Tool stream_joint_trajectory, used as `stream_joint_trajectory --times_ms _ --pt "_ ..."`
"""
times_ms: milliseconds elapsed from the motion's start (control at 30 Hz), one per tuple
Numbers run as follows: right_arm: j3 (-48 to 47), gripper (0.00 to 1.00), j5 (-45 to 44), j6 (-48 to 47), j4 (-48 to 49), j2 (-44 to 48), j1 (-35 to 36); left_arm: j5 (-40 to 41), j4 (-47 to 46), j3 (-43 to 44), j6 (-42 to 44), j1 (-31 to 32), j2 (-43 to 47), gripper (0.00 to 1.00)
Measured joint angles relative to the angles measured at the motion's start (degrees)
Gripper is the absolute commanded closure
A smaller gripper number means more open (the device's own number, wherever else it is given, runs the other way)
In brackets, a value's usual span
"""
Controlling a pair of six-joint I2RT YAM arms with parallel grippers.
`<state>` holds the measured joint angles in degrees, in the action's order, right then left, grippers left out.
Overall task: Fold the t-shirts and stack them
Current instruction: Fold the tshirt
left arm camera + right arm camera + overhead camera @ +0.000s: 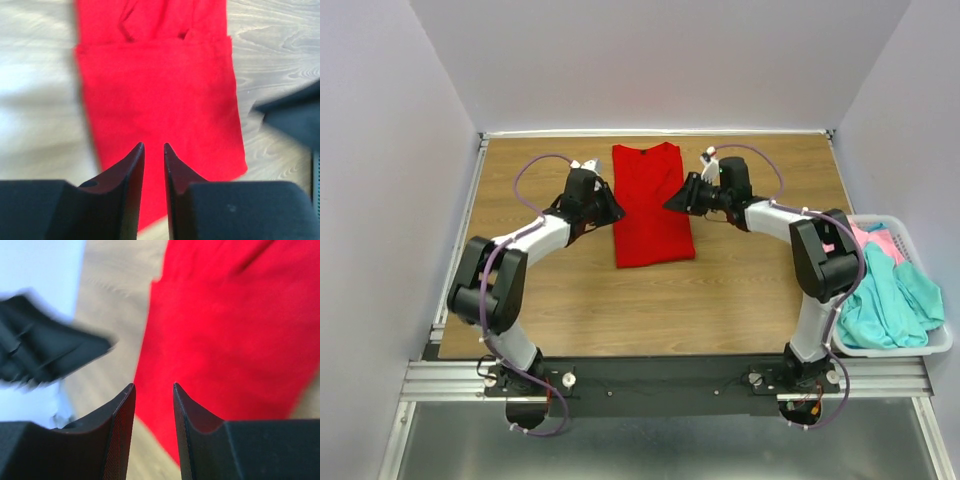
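Wood-grain table [740, 290], smooth laminate, boxed by pale matte walls.

Item 1: red shirt [652, 205]. Lies flat toward 12 o'clock on the table, sides turned in to make a long narrow strip, collar at the far end. Soft knit, light and limp, and likely to sag and slide on the slick top. Best taken by pinching both near corners of the hem and lifting them together.

Item 2: left gripper [153, 145]. Black tapered fingers, at the shirt's 9 o'clock edge. Jaws slightly parted, nothing between them.

Item 3: right gripper [154, 386]. Same build, at the 3 o'clock edge. Jaws parted and empty.

Item 4: basket [920, 347]. White slotted plastic, rigid, at 4 o'clock off the table edge. Holds a crumpled teal shirt [890, 300] and pink shirt [880, 240], neither folded yet.
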<state>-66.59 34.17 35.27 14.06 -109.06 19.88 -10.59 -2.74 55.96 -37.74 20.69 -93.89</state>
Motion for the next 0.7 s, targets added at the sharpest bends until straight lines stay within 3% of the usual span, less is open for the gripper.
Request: stream_joint_trajectory --times_ms 200,400,533,700 --pt "4.9 0.57 8.0 7.4 10.8 -4.7 -0.9 -3.4 -3.2 8.2 0.2 -0.3 -13.4 0.75" --pt "11.0 0.57 10.5 9.7 15.4 -6.8 -4.0 -4.9 -4.4 10.3 -0.4 -2.7 -20.0 0.75" --pt "16.3 0.57 13.4 11.2 18.6 -7.7 -7.7 -7.1 -6.1 9.0 -1.0 -4.3 -19.9 0.75" --pt "20.5 0.49 14.4 11.6 19.5 -4.0 -8.9 -7.4 -5.6 3.7 -1.2 -4.5 -14.4 0.65"
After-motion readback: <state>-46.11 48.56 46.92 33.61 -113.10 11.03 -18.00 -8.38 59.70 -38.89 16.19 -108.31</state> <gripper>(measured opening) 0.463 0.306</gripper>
